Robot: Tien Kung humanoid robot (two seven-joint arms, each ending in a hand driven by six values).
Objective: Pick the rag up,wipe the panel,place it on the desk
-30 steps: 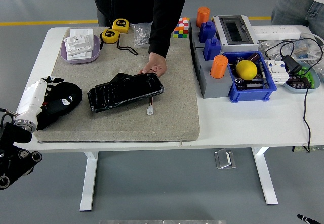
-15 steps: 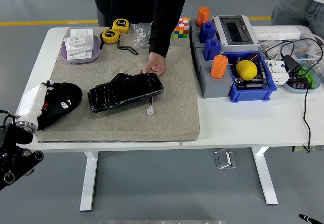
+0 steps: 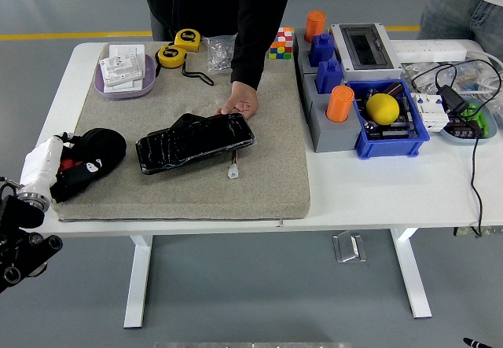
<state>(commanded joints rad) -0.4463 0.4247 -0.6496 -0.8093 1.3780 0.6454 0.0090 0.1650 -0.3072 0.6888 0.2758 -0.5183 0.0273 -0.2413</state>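
Observation:
The panel point(image 3: 195, 141) is a glossy black slab lying aslant in the middle of the grey felt mat point(image 3: 267, 183). A person's hand point(image 3: 240, 101) rests on its far right edge. My left hand point(image 3: 90, 158) is at a black cloth with white and red marks, lying on the mat's left edge, a hand's width left of the panel and apart from it. Its white forearm point(image 3: 39, 167) runs off to the lower left. I cannot make out a rag apart from that black cloth. Of the right arm only a thin black tip point(image 3: 475, 340) shows at the bottom right corner.
A white connector point(image 3: 233, 172) on wires lies just in front of the panel. At the mat's back left are a purple tray point(image 3: 126, 77) and yellow tape measures point(image 3: 171, 54). Right of the mat stand a grey block point(image 3: 322, 120) with orange cylinders, a blue bin point(image 3: 389, 124) and cables point(image 3: 471, 128).
My left hand and forearm have slid a little to the left and toward the near edge, away from the panel. The panel and the person's hand have stayed put.

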